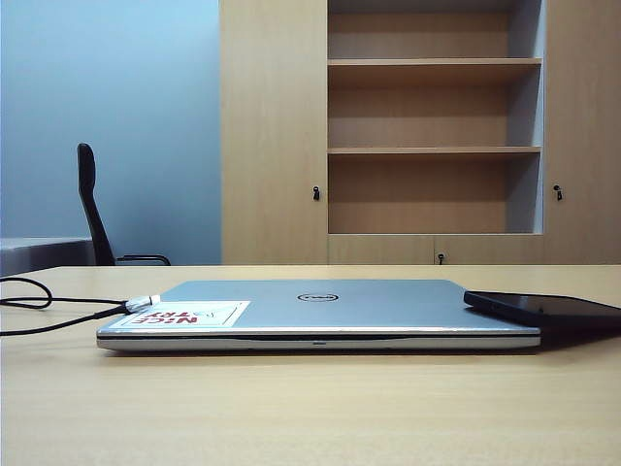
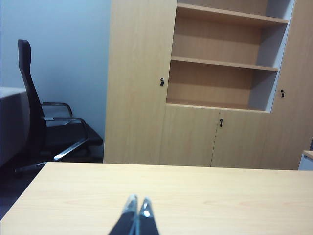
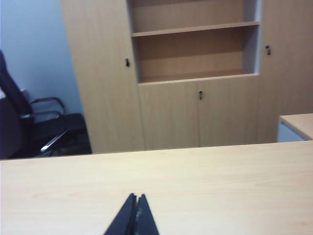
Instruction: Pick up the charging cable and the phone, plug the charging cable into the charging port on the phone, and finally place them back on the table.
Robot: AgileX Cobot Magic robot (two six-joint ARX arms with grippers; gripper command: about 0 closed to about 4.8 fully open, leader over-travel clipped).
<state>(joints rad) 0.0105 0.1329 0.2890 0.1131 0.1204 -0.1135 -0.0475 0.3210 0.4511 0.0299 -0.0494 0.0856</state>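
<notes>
From the left edge of the table (image 1: 291, 408) I saw the charging cable (image 1: 139, 304) run in, and its plug tip rested on the left corner of the closed silver laptop (image 1: 320, 311), beside the red-lettered sticker (image 1: 184, 315). The phone (image 1: 543, 309) lay tilted on the right corner of the laptop, with its far end over the table. My left gripper (image 2: 137, 206) and right gripper (image 3: 136, 201) were both clenched and empty above bare table, pointing toward the shelf cabinet (image 2: 220, 88).

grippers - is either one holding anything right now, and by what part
Nothing is held. The left gripper and right gripper are both shut, empty, above bare table. The charging cable and phone lie by the laptop.
</notes>
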